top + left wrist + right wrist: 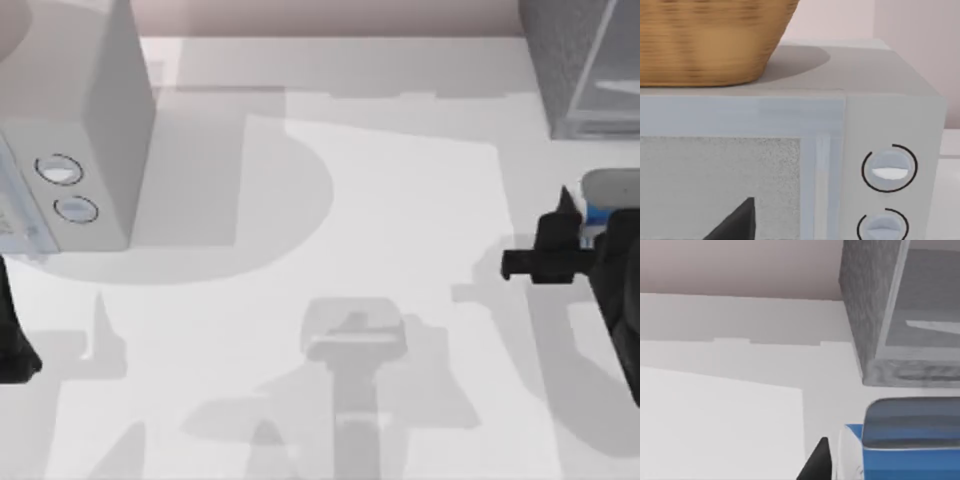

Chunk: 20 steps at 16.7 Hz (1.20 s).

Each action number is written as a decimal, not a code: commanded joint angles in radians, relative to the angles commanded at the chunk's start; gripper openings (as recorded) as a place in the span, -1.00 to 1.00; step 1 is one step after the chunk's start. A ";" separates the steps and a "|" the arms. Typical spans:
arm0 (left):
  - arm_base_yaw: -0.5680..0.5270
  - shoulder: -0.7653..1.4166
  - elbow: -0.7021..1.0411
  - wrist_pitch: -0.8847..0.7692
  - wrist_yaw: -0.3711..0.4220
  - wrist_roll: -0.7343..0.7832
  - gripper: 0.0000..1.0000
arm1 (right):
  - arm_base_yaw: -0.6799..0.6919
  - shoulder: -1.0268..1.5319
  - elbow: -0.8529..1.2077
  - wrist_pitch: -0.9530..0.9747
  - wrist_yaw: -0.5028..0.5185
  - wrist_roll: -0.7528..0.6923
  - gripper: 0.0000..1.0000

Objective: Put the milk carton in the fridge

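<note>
From above, the right gripper (572,232) sits at the desk's right edge beside the milk carton (603,195), just in front of the fridge (585,60) in the far right corner, likely lining up a grasp; whether its fingers are wide or closed, I cannot tell. The left gripper (12,340) idles at the left edge.

Its wrist camera faces the microwave (890,120) with a basket (710,40) on top.

The right wrist camera shows carton (910,445) near fridge (875,305).

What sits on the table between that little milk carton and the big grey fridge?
Nothing: in the right wrist view, bare white table separates the milk carton from the fridge behind it.
</note>
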State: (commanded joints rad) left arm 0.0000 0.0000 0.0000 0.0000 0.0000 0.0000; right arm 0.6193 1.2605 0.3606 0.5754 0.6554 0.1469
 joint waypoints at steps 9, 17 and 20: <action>0.000 0.000 0.000 0.000 0.000 0.000 1.00 | -0.275 -0.632 -0.121 -0.219 -0.298 -0.047 -1.00; 0.000 0.000 0.000 0.000 0.000 0.000 1.00 | -0.596 -1.209 -0.336 -0.539 -0.605 -0.132 -1.00; 0.000 0.000 0.000 0.000 0.000 0.000 1.00 | -0.619 -1.260 -0.361 -0.575 -0.655 -0.147 -1.00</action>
State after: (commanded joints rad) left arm 0.0000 0.0000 0.0000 0.0000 0.0000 0.0000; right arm 0.0000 0.0000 0.0000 0.0000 0.0000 0.0000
